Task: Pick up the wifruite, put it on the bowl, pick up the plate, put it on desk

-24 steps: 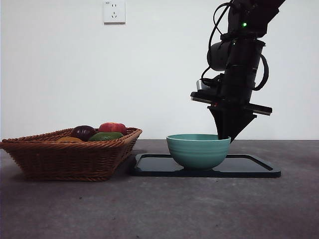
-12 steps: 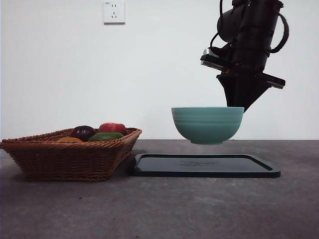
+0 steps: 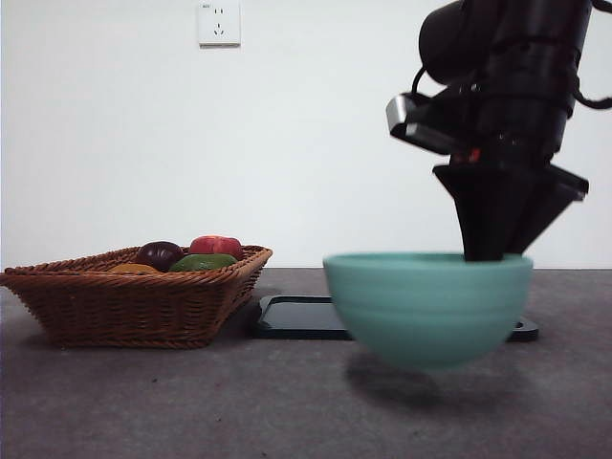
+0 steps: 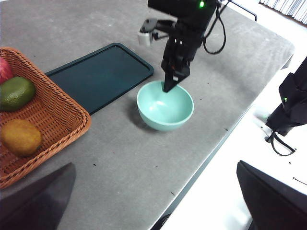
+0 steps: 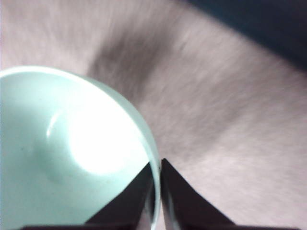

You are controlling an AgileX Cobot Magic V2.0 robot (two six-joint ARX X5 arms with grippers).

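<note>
My right gripper [image 3: 485, 254] is shut on the rim of the mint-green bowl [image 3: 427, 306] and holds it just above the desk [image 3: 191, 402], in front of the black plate [image 3: 296, 318]. The left wrist view shows the bowl [image 4: 165, 106] empty, with the right gripper [image 4: 166, 87] on its far rim, beside the plate [image 4: 100, 74]. The right wrist view shows my jaws pinching the bowl's rim [image 5: 154, 177]. The brownish-orange wifruite [image 4: 20, 137] lies in the wicker basket [image 4: 67, 120]. My left gripper [image 4: 155, 164] is open, empty and high above the desk.
The basket [image 3: 134, 301] stands at the left with a dark purple fruit [image 3: 159, 254], a red fruit [image 3: 217, 245] and a green fruit [image 3: 203, 261]. The desk's edge [image 4: 225, 139] runs close to the bowl. A wall socket [image 3: 219, 21] is behind.
The right gripper lifted the bowl off the black plate, carried it toward the front camera and lowered it near the desk. The plate now lies bare.
</note>
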